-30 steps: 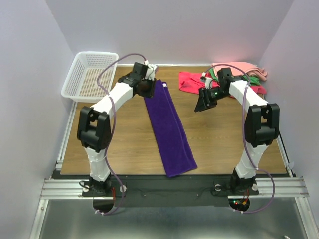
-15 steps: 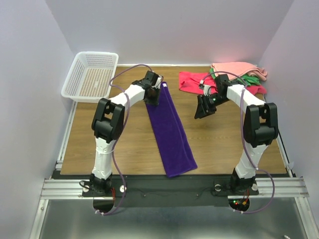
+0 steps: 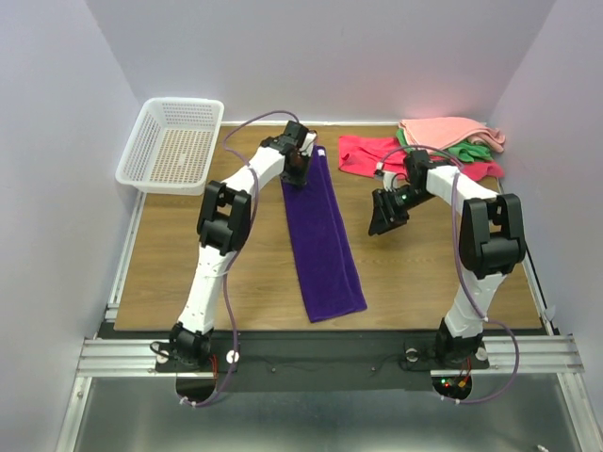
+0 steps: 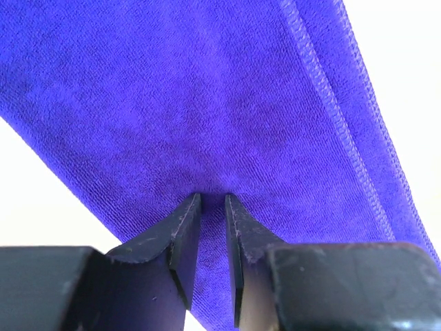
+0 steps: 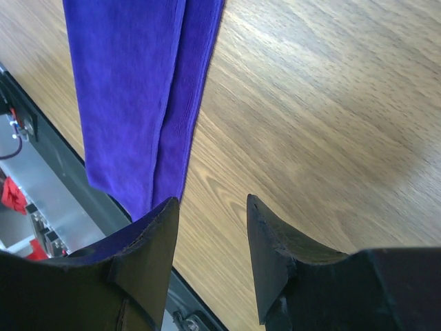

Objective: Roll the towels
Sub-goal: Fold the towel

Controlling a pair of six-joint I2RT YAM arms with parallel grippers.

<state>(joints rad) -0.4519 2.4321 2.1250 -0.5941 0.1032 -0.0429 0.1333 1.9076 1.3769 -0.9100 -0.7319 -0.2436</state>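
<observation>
A deep purple towel [image 3: 325, 240] lies folded as a long strip down the middle of the wooden table [image 3: 424, 273]. A small white tag sits at its far end. My left gripper [image 3: 300, 168] is at that far end. In the left wrist view its jaws [image 4: 213, 196] stand narrow, tips pinched into the purple towel [image 4: 207, 89]. My right gripper [image 3: 380, 221] hangs open over bare wood to the right of the strip. The right wrist view shows my right gripper [image 5: 210, 200] holding nothing, with the purple towel [image 5: 131, 83] to its left.
A red towel [image 3: 363, 151], a salmon-pink towel [image 3: 443, 127] and a green towel [image 3: 468, 148] lie heaped at the back right, behind the right arm. A white plastic basket [image 3: 174, 141] stands at the back left. The metal frame rail [image 3: 320, 353] runs along the near edge.
My left gripper has come down onto the towel's far end and narrowed. The purple towel has slid away from the near edge. The right gripper has dropped slightly.
</observation>
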